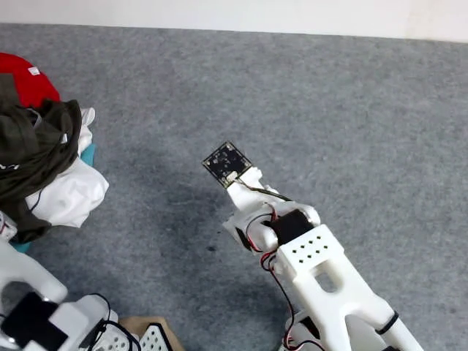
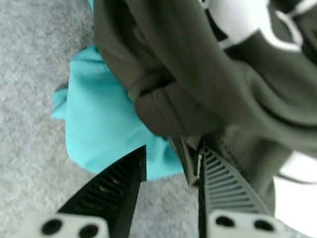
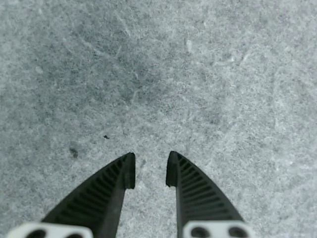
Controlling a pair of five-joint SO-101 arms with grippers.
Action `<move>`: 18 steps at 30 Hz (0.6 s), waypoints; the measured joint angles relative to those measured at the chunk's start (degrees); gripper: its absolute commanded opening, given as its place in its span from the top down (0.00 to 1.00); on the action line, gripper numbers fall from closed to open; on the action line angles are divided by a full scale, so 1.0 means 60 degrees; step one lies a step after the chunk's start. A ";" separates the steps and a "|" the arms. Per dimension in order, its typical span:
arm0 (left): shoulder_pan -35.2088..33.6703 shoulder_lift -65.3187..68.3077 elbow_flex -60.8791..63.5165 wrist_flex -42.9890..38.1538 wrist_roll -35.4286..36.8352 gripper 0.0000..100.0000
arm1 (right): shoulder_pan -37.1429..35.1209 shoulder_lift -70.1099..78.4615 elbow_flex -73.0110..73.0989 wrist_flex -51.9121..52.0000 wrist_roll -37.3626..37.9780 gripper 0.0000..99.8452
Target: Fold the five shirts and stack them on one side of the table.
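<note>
A loose pile of shirts lies at the table's left edge: a dark olive shirt (image 1: 33,150) on top, a red one (image 1: 29,80) behind it, a white one (image 1: 69,190) and a teal one (image 1: 88,155) underneath. In the left wrist view my left gripper (image 2: 171,166) is open and close to the pile. A hem of the dark olive shirt (image 2: 198,89) hangs against one finger, and the teal shirt (image 2: 99,124) lies just beyond the tips. My right gripper (image 3: 150,171) is open over bare grey table, holding nothing.
The right arm (image 1: 307,252) stands over the middle of the grey felt table (image 1: 329,110), with its wrist board (image 1: 227,162) pointing away. The left arm's white body (image 1: 29,281) sits at the near left corner, beside a brown patch (image 1: 142,323).
</note>
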 measured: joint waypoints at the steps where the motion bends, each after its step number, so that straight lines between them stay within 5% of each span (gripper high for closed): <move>1: 0.0000 0.0117 -0.0147 0.0000 0.0000 0.83 | 0.0000 0.0000 0.0000 0.0000 0.0000 0.88; 18: 0.0513 0.0293 -0.1114 -0.0234 0.0498 0.83 | 0.0000 0.0000 0.0176 -0.0044 0.0000 0.88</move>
